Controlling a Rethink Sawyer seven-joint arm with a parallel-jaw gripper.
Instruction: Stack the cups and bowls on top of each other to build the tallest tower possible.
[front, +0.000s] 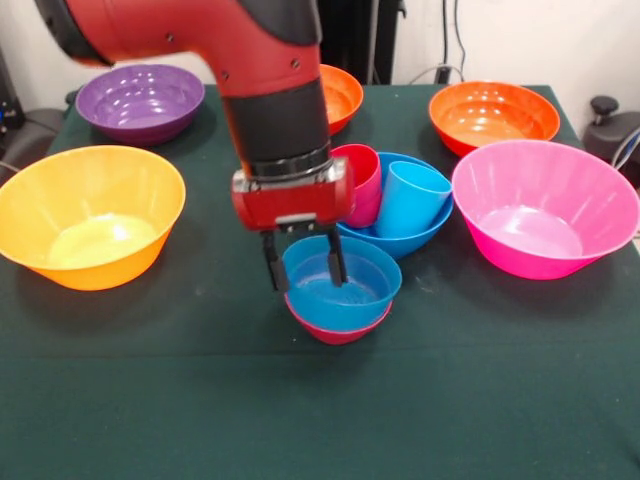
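1. We see a small blue bowl (345, 285) nested in a small red bowl (337, 331) on the green desk (200, 400).
2. The fingers (305, 262) straddle the blue bowl's rim, one outside and one inside, not pressed together.
3. Just behind it, a mid-sized blue bowl (420, 232) holds a tilted red cup (358, 180) and blue cup (410, 198).
4. Around it stand yellow-orange (90, 215), purple (140, 100), pink (545, 205) and two orange bowls (493, 113).
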